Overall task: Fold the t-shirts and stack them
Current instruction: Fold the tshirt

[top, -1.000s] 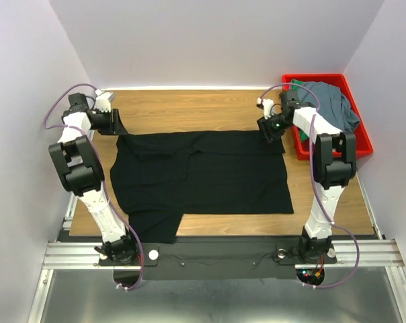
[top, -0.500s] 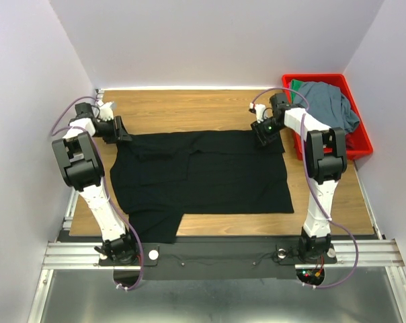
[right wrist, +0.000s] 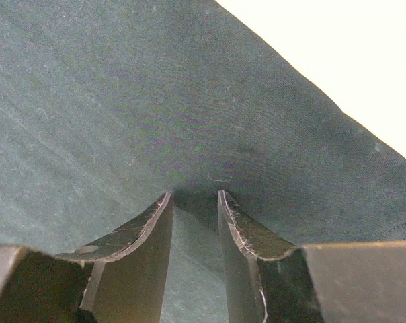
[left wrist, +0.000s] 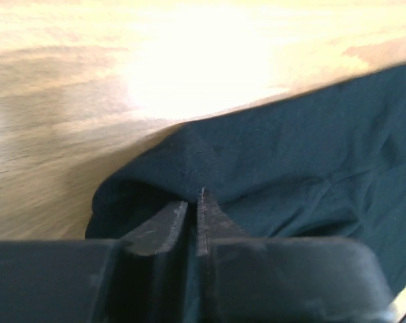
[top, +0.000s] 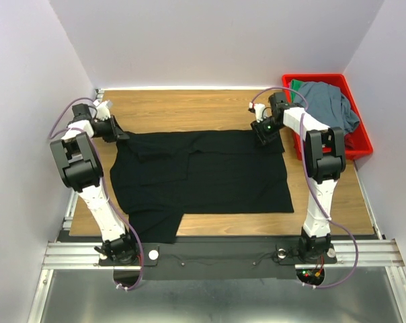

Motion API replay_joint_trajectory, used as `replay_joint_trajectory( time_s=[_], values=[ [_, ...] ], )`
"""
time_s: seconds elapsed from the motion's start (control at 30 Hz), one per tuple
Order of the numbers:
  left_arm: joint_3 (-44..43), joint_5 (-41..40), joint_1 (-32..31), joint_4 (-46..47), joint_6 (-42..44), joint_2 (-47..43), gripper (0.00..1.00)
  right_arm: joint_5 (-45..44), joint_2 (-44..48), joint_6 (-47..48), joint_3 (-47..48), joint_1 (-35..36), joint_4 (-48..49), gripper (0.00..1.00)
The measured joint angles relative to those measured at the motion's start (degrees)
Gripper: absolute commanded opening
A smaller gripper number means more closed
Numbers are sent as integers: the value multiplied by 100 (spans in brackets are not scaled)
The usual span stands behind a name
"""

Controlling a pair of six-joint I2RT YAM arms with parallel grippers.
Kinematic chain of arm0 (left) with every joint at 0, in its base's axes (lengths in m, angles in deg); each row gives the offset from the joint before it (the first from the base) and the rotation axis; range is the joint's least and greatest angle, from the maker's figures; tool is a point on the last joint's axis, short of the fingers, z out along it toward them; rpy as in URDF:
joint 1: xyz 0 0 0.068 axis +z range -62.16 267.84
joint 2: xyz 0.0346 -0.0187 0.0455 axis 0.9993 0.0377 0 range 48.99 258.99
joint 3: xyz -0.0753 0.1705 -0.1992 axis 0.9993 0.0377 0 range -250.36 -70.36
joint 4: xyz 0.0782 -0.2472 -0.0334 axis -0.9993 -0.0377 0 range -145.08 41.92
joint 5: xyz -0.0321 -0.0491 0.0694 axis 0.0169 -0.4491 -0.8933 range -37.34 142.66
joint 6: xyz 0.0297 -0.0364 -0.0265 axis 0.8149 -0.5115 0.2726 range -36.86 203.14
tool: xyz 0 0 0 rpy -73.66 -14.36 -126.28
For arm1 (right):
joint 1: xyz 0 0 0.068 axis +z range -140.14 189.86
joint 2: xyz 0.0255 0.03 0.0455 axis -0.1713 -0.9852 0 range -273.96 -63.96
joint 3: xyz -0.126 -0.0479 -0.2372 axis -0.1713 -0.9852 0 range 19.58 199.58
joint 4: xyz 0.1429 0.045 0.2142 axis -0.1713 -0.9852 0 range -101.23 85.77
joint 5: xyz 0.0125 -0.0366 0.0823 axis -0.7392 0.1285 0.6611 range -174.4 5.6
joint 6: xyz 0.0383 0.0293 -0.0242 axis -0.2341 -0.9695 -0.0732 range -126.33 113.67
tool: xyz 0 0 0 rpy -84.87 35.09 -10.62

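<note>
Black shirt (top: pixel 203 171) lies flat, long axis left-right, spreading nearward from both grippers: at its far-left corner left gripper (left wrist: pixel 193 198) is pressed together on a cloth fold, at its far-right corner right gripper (right wrist: pixel 193 195) is part-spread astride a cloth ridge, not yet pinching, bin (top: pixel 356 138) right of it.

Wooden surface (top: pixel 189 108), pale brown with visible grain, runs from beneath both grippers to the far wall and shows a bright glare patch just ahead of the left gripper (top: pixel 119 131) in its wrist view. Red plastic bin (top: pixel 324 77) stands on the surface just to the right of the right gripper (top: pixel 262 134). Metal rail (top: pixel 364 252) lies along the near edge, well behind both grippers.
</note>
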Motion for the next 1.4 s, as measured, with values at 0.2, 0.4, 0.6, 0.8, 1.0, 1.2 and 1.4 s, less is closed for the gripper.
replay_joint_trajectory(
  time_s=[0.2,0.4,0.6,0.8,1.0,1.2,1.4],
  values=[
    [-219,15,179,50,-144,-7,0,-160,-7,-13,9,0,-2,39],
    [-809,-4,192,52,-203,155,34,-205,-9,-17,9,4,15,39],
    [-1484,-127,240,87,-157,791,42,-197,-46,-63,87,7,-9,40],
    [-1899,-221,247,-109,-4,1016,42,-46,-39,-103,107,48,-31,43],
    [-1246,-533,168,-221,533,249,41,-33,125,-151,177,48,-96,39],
    [-267,-1191,-240,-319,1071,-1069,38,-111,197,-299,636,48,-55,34],
    [264,-1683,-710,-304,1191,-1349,32,-337,129,-389,627,72,-61,29]
  ],
)
